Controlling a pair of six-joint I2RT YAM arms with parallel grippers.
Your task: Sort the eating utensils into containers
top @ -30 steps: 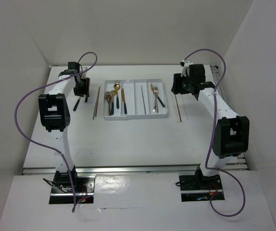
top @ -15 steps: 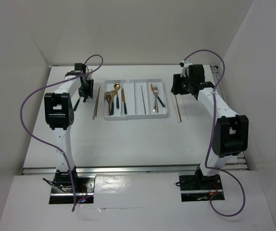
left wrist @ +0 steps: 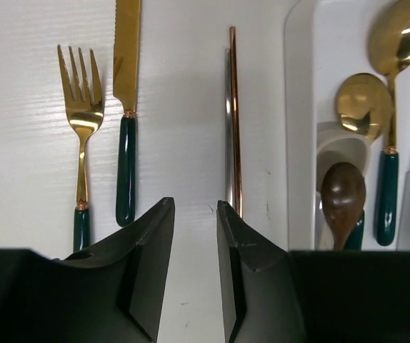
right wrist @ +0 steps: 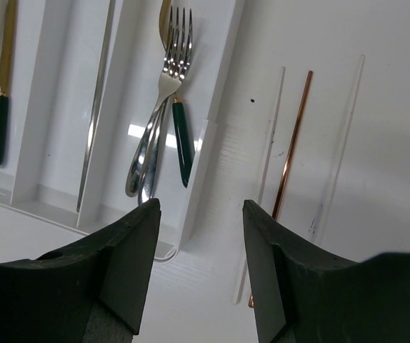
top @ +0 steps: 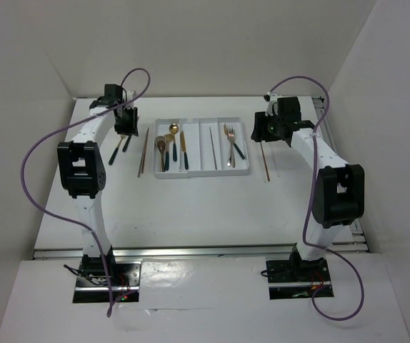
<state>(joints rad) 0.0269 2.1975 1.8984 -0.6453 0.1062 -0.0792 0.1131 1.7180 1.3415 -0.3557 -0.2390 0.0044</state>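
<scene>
White tabletop: left gripper, jaws narrowly apart and empty, points along a chopstick lying lengthwise just right (knife farther left).

V. bright, even light; soft shadows; sharp.
</scene>
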